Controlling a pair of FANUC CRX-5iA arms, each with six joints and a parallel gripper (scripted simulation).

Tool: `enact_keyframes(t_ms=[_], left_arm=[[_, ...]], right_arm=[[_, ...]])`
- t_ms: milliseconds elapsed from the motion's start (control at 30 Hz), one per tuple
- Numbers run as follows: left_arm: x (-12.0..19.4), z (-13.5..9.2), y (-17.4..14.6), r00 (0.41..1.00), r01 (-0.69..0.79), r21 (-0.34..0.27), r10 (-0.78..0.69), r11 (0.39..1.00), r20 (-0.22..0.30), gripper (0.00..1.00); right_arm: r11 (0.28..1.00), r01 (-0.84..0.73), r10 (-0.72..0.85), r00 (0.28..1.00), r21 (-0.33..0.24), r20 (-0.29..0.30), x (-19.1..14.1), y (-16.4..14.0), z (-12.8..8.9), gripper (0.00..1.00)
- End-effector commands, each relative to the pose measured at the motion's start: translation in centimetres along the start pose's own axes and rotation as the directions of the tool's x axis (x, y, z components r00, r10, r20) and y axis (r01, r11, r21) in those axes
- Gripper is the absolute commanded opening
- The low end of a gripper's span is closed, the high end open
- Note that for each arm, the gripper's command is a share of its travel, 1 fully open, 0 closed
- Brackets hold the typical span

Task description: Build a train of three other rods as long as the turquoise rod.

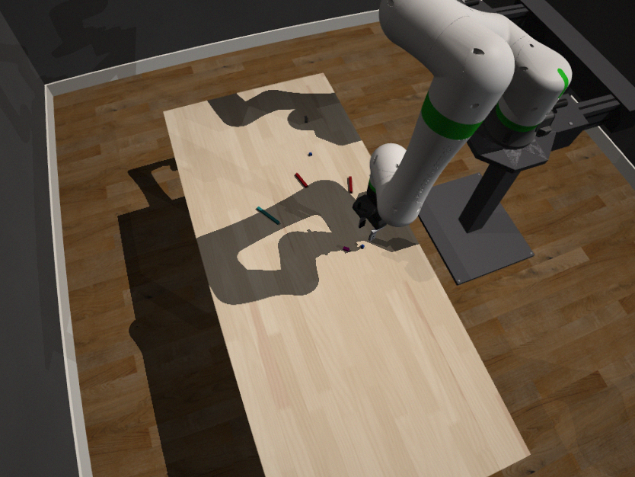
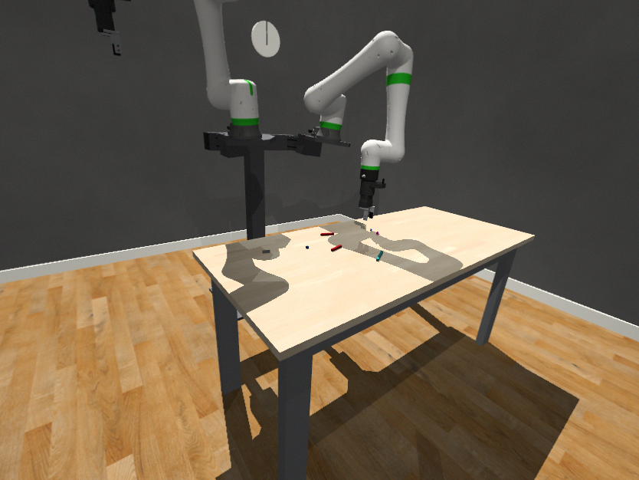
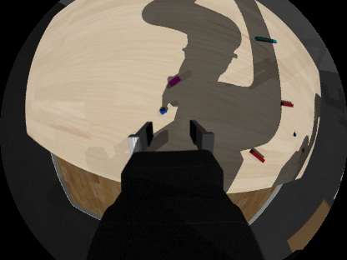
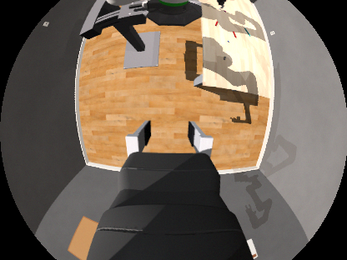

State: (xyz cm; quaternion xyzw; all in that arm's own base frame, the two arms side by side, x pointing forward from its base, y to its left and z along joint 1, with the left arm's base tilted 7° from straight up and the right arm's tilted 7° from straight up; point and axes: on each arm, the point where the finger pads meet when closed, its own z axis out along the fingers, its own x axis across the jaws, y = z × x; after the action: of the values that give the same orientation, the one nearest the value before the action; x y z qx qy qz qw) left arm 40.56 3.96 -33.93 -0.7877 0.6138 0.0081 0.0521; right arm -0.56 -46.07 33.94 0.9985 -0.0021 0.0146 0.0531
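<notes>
Top view: the left gripper (image 1: 367, 229) (image 2: 368, 217) (image 3: 171, 128) has its fingers wide apart with nothing between them, above the right side of a pale wooden table (image 1: 358, 333) (image 2: 319, 320) (image 3: 83, 62) (image 4: 242, 58). Just beside and below it lie a blue rod (image 1: 362, 246) (image 2: 370, 229) (image 3: 163, 111) and the magenta rod (image 1: 346, 248) (image 2: 377, 232) (image 3: 174, 81), close but apart. Left of these is the turquoise rod (image 1: 267, 216) (image 2: 379, 256) (image 3: 266, 40) (image 4: 247, 32). Farther off lie one red rod (image 1: 301, 180) (image 2: 336, 248) (image 3: 287, 104) (image 4: 234, 34), a second red rod (image 1: 350, 184) (image 2: 327, 234) (image 3: 257, 156) (image 4: 216, 23) to its right, another blue rod (image 1: 310, 154) (image 2: 306, 247) (image 3: 294, 134) (image 4: 228, 42) and, farthest, the grey rod (image 1: 306, 119) (image 2: 265, 251) (image 3: 303, 150) (image 4: 225, 58). No train is formed.

Exterior view: the left arm (image 1: 451, 117) (image 2: 397, 113) (image 3: 175, 200) bends over the table's far side, its gripper pointing down, clear of the top. The right gripper (image 2: 116, 49) (image 4: 169, 128) hangs high at far left, away from the table.

Left wrist view: the spread fingers frame bare, shadowed wood. The blue rod is just ahead, left of centre, with the magenta rod beyond, set at a slant.

Right wrist view: these fingers are also wide apart and empty, over the wooden floor (image 4: 138, 100). The table is far right.
</notes>
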Motion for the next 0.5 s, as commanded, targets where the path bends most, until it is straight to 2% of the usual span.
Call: enact_keyframes(t_ms=[0, 33, 133, 233, 467], left_arm=[[0.2, 0.0, -0.1, 0.994, 0.113, 0.008, -0.113, 0.994, 0.008, 1.0], [0.2, 0.0, -0.1, 0.994, 0.113, 0.008, -0.113, 0.994, 0.008, 1.0], [0.5, 0.0, -0.2, 0.962, 0.274, 0.01, -0.275, 0.962, 0.007, 1.0], [0.7, 0.0, -0.2, 0.933, 0.361, 0.011, -0.361, 0.933, 0.007, 1.0], [1.3, 0.1, -0.1, 0.802, 0.597, 0.013, -0.598, 0.802, 0.004, 1.0]], right_arm=[[1.0, 0.0, 0.0, 1.0, -0.002, 0.0, 0.0, 0.0, -0.1, 1.0], [1.0, 0.0, 0.0, 1.0, -0.002, 0.0, 0.0, 0.0, -0.1, 1.0], [1.0, 0.0, 0.0, 1.0, -0.002, 0.0, 0.0, 0.0, -0.1, 1.0], [1.0, 0.0, 0.0, 1.0, -0.002, 0.0, 0.0, 0.0, -0.1, 1.0], [1.0, 0.0, 0.0, 1.0, -0.002, 0.0, 0.0, 0.0, -0.1, 1.0]])
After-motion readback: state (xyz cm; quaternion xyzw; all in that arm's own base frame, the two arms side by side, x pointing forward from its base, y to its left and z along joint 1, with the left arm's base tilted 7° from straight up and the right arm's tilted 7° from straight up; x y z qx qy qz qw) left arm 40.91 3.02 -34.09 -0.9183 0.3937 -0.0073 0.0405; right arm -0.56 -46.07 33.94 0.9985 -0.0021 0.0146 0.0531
